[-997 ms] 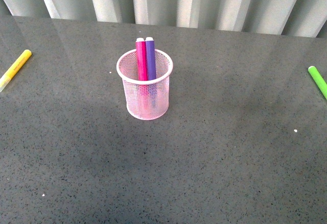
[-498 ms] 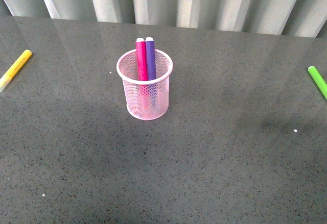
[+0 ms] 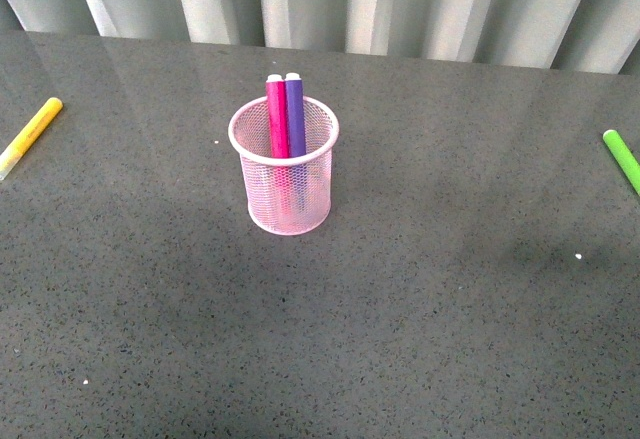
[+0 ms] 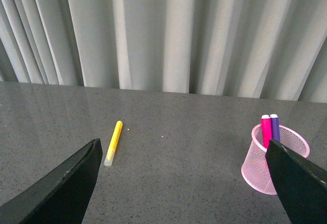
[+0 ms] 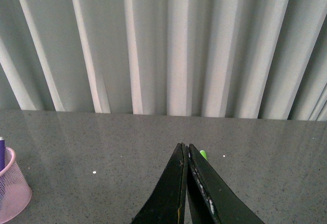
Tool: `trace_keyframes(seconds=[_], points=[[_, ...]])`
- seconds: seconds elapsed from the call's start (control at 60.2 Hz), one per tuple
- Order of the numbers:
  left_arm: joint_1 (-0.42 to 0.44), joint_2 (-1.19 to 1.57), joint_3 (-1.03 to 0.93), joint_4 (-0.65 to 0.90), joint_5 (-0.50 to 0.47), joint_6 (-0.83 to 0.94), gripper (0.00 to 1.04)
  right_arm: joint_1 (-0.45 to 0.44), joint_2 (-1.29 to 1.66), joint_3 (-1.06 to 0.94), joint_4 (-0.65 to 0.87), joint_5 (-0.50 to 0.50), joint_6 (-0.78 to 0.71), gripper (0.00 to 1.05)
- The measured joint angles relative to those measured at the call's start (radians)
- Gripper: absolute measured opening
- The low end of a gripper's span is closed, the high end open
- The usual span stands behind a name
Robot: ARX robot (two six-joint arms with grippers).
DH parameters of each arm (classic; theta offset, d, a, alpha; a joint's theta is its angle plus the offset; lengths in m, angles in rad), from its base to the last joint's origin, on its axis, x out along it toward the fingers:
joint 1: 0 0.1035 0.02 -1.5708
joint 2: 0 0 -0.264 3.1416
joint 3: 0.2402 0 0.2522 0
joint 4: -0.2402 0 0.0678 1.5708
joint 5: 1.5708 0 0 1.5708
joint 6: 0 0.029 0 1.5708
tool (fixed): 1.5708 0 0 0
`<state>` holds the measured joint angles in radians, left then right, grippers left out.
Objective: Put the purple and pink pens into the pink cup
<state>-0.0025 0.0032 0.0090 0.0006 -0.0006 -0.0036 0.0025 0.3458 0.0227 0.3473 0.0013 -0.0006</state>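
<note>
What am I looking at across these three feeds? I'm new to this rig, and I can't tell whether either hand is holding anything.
The wide picture comes from the robot's body, facing the grey table. The other two come from cameras on each wrist. The black wedges are fingers: the left hand is open, the right hand is shut, and both are empty. The pink pen and purple pen stand in the pink cup. A yellow marker and a green marker lie loose.

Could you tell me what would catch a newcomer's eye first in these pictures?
The pink cup stands mid-table, with the pink pen and purple pen upright inside, side by side. A yellow marker lies far left, a green marker far right.
</note>
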Motion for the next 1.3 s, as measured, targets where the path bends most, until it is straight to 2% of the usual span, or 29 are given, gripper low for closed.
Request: trace_keyframes(seconds=[0.498,0.615,0.93,0.98,1.063,1.146,1.229,1.296], points=[[0.0,0.0,0.0,0.0,0.0,0.0,0.98,0.0,-0.174,0.0,-0.172,0.0,0.0,0.03],[0.0,0.0,0.0,0.0,0.0,0.0,0.98,0.0,-0.314,0.0,-0.34,0.001,0.0,0.03],[0.0,-0.001,0.0,0.0,0.0,0.0,0.98,0.0,-0.341,0.0,-0.346,0.0,0.0,0.04],[0.0,-0.001,0.0,0.0,0.0,0.0,0.98,0.0,-0.341,0.0,-0.346,0.0,0.0,0.12],[0.0,-0.001,0.0,0.0,0.0,0.0,0.98,0.0,-0.341,0.0,-0.347,0.0,0.0,0.33],[0.0,-0.001,0.0,0.0,0.0,0.0,0.98,0.0,-0.341,0.0,-0.347,0.0,0.0,0.48],[0.0,-0.001,0.0,0.0,0.0,0.0,0.98,0.0,-0.341,0.0,-0.347,0.0,0.0,0.68],[0.0,-0.001,0.0,0.0,0.0,0.0,0.98,0.0,-0.341,0.0,-0.347,0.0,0.0,0.8]])
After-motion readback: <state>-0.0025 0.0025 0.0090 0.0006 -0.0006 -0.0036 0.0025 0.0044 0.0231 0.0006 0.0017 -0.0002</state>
